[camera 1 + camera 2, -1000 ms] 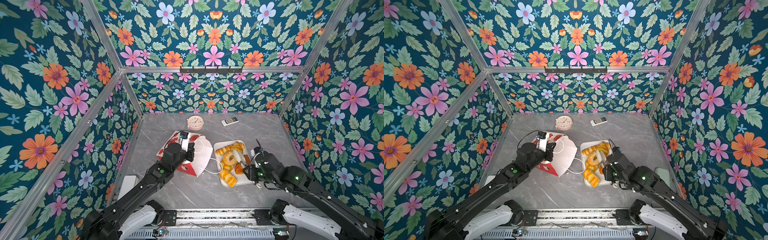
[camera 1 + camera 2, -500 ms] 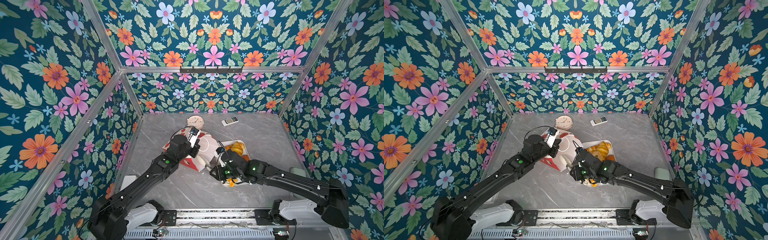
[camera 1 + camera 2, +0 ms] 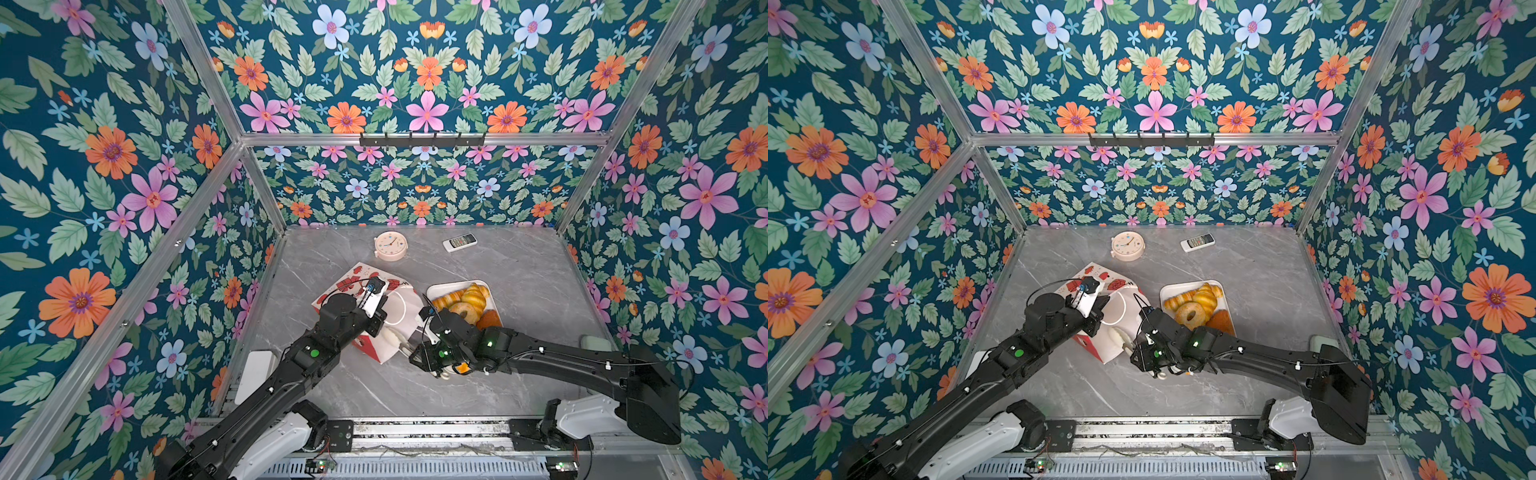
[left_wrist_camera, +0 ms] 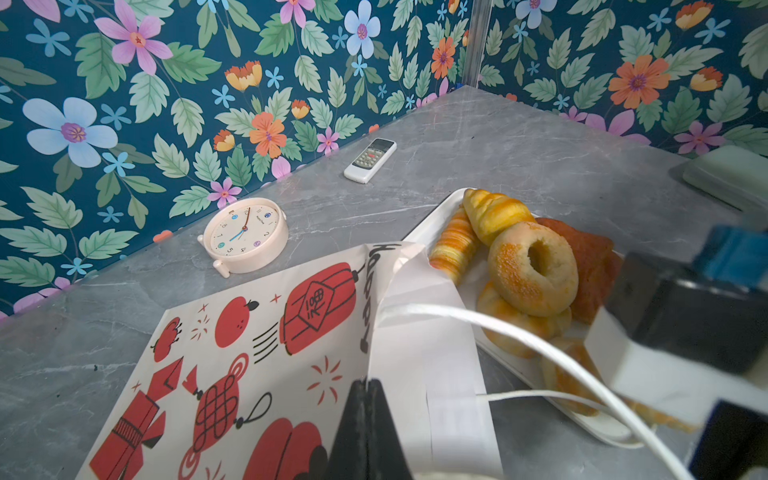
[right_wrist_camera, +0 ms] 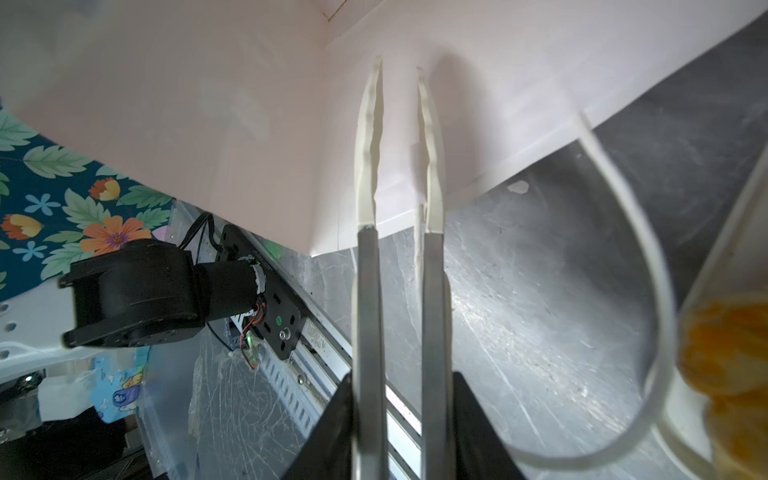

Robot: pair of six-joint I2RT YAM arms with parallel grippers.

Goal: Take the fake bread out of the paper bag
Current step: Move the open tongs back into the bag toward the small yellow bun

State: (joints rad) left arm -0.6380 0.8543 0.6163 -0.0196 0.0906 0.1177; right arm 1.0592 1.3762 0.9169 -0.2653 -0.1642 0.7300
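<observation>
The paper bag (image 4: 270,353), matte white with red lantern prints, lies tilted on the grey marbled table (image 3: 498,266). The left gripper (image 4: 365,415) pinches the bag's creased rim, its jaws closed on the paper. The right gripper (image 5: 399,432) clamps metal tongs (image 5: 368,166), whose wavy cream tips stand slightly apart against the bag's pale inner wall. The fake bread (image 3: 465,301), glossy golden croissants and a ring doughnut, is piled on a white rectangular tray (image 4: 436,212) just beside the bag.
</observation>
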